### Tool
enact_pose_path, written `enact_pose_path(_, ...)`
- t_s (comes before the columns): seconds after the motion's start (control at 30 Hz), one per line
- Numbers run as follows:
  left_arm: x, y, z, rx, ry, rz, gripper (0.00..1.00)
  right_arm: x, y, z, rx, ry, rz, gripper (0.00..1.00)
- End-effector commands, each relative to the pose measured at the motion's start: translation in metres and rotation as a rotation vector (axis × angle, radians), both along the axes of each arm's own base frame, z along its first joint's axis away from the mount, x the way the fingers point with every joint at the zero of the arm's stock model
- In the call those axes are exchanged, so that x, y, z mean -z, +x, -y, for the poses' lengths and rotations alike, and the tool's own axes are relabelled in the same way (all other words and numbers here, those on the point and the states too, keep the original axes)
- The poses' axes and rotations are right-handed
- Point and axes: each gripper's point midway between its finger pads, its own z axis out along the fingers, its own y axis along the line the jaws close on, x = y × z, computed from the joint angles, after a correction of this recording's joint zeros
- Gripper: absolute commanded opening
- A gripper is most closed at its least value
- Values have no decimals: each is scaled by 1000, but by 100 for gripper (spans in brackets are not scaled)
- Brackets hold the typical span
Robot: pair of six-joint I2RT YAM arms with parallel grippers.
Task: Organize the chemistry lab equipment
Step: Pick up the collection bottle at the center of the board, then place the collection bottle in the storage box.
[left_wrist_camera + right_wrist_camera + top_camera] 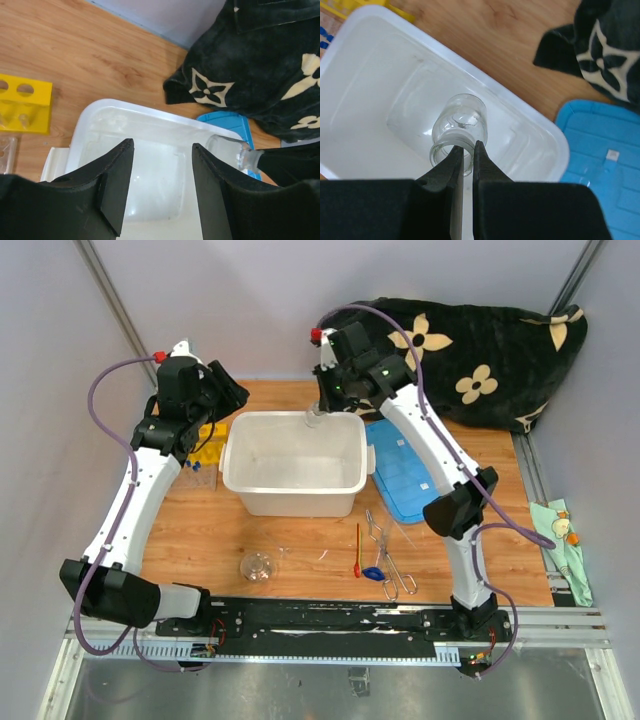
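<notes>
My right gripper [315, 416] [467, 145] is shut on the rim of a small clear glass beaker [460, 121] [229, 150], which hangs tilted over the far edge of the white tub [240, 478] [520, 106]. Above the tub's left side, my left gripper [162, 145] [232, 397] stands open with nothing between its fingers. A yellow holed rack [210, 438] [25, 102] stands left of the tub. On the near table lie a round glass flask [257, 566], a red-handled spatula [358, 548] and metal tongs [388, 558].
The tub's blue lid [405, 478] [602, 165] lies flat right of the tub. A black cloth with cream flowers [480, 345] [260, 65] is heaped at the back right. A small clear item [198, 476] sits near the rack. A green cloth [562, 535] lies off the table's right edge.
</notes>
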Motion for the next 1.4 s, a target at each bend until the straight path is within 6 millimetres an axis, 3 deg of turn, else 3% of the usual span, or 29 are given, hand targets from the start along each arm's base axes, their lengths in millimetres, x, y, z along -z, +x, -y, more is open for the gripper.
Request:
enact_pose_path(0.0,-20,8,-7,-34,11,69,54,-5,-3,-55,-148,32,85,1)
enact_pose_path(0.2,-11,4,-22,-87,73,48,54,24,-24,-98,-236,-15,77,1)
enact_pose_path(0.47,3,2,-22,-75,98,6,54,85,-38,-117,-281,-152,29,1)
enact_pose_path(0.6,3,-2,-25,-83,111,4,54,112,-34,-118,-266,-210,15,1)
enact_pose_path(0.93,11,-19,-30,-89,118,-8,54,142,-15,-110,-207,-270,12,1)
enact_pose_path(1.37,11,-23,-21,-51,79,-9,53,157,-3,-96,-174,-242,-58,1)
